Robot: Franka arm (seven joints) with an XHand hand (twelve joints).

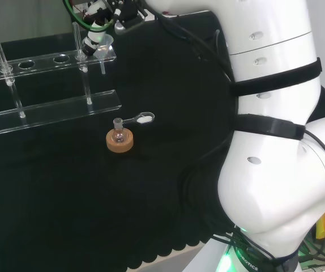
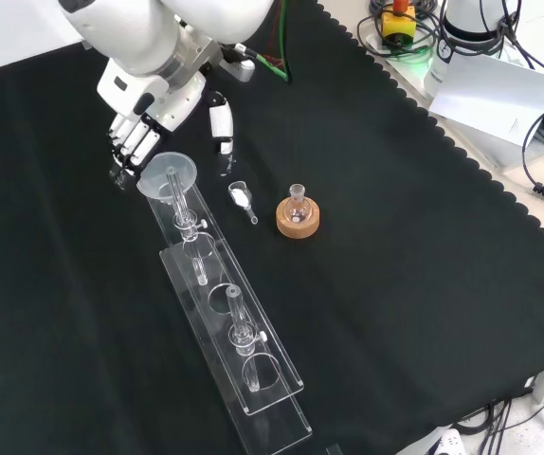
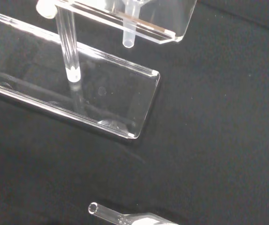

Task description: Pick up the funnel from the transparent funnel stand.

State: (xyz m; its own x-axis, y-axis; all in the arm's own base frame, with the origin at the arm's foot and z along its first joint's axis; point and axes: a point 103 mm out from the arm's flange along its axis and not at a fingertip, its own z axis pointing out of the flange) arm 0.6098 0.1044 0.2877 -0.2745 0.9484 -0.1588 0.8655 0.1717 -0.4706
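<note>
One funnel (image 2: 168,176) seated in end hole of transparent funnel stand (image 2: 253,379), stem vertical. Hand (image 2: 137,133) just beyond funnel rim in front view, above it; fingers (image 2: 132,144) curled downward at rim, not yet closed round it. Cork ring (image 2: 298,218) nearby on surface.

- Head view: high behind arm base, looking over white arm links (image 1: 276,141) onto black cloth (image 1: 66,198).
- Front view: opposite side, looking down.
- Wrist view: close to funnel stand (image 3: 101,93).
- Shared: stand (image 1: 55,110) (image 2: 244,351), spoon.
</note>
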